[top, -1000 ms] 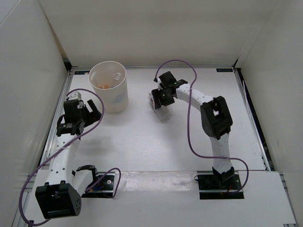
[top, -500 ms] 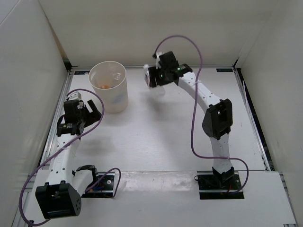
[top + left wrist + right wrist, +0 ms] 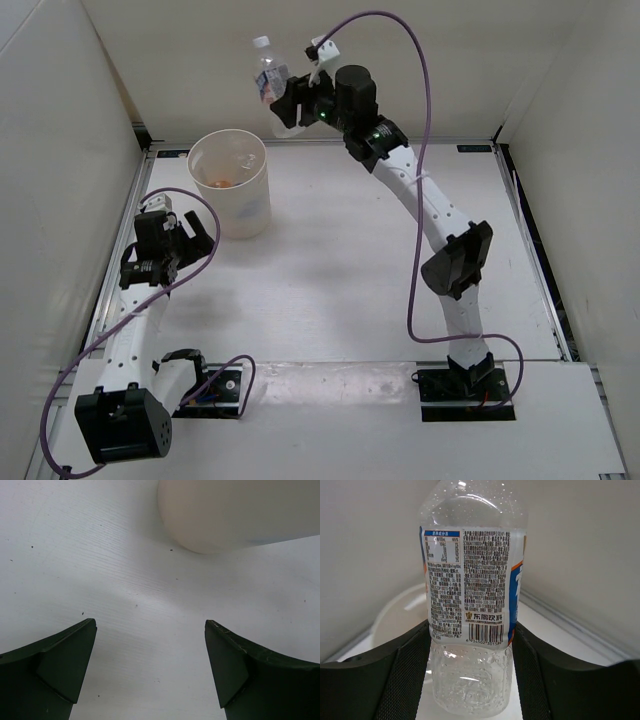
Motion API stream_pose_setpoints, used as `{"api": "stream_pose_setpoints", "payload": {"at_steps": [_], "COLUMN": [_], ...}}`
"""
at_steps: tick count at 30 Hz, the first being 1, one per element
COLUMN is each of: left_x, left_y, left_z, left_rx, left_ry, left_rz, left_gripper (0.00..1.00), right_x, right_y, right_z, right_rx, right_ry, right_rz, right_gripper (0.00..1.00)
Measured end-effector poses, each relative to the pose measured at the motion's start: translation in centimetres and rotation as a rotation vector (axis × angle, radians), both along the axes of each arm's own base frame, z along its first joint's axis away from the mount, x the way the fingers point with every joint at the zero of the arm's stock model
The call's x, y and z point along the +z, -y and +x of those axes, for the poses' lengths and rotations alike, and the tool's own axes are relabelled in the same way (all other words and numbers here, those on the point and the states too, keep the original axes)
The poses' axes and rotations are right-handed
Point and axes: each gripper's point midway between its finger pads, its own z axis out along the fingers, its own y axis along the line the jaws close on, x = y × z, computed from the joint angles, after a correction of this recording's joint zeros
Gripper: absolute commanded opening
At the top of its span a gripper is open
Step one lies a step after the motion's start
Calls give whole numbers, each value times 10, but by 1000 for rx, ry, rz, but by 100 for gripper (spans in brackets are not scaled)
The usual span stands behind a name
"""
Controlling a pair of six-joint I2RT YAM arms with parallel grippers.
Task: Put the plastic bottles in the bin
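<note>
My right gripper [image 3: 288, 105] is shut on a clear plastic bottle with a white and blue label [image 3: 268, 74] and holds it high in the air, above and to the right of the cream-white bin [image 3: 230, 183]. In the right wrist view the bottle [image 3: 470, 605] sits between my fingers [image 3: 405, 675], with the bin's rim [image 3: 390, 615] behind it. Something orange [image 3: 222, 182] and something clear [image 3: 244, 158] lie inside the bin. My left gripper [image 3: 185, 238] is open and empty, low over the table just left of the bin; the bin's base [image 3: 235, 515] shows in the left wrist view.
White walls close in the table at the back and both sides. A purple cable [image 3: 405, 150] loops from the right arm, and another [image 3: 190, 200] runs along the left arm. Both arm bases stand at the near edge.
My right gripper has lifted the bottle from the table near the middle back, up and to the left, toward the space above the bin. The left arm has not moved.
</note>
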Motion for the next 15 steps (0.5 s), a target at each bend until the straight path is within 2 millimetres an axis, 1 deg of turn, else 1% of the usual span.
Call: {"api": "stream_pose_setpoints", "payload": {"at_steps": [3, 6, 9, 11, 12, 15], "left_x": [1, 2, 3, 3, 3, 9], "left_y": [0, 1, 1, 0, 0, -2], "left_z": [0, -4, -11, -17, -21, -28], "left_rx": [-1, -8, -19, -26, -30, -38], "left_ry": [5, 3, -9, -23, -29, -44], "left_rz": [1, 8, 20, 33, 40, 64], "left_gripper": [100, 100, 100, 100, 100, 100], "right_x": [27, 37, 34, 25, 23, 7], "right_y": [-28, -50, -72, -90, -94, -117], "right_z": [-17, -33, -47, -56, -58, -69], "right_rx": [132, 225, 292, 341, 350, 410], "right_ry": [91, 142, 162, 161, 160, 165], "right_rz": [71, 105, 119, 118, 117, 108], "right_gripper": [0, 0, 0, 0, 0, 0]}}
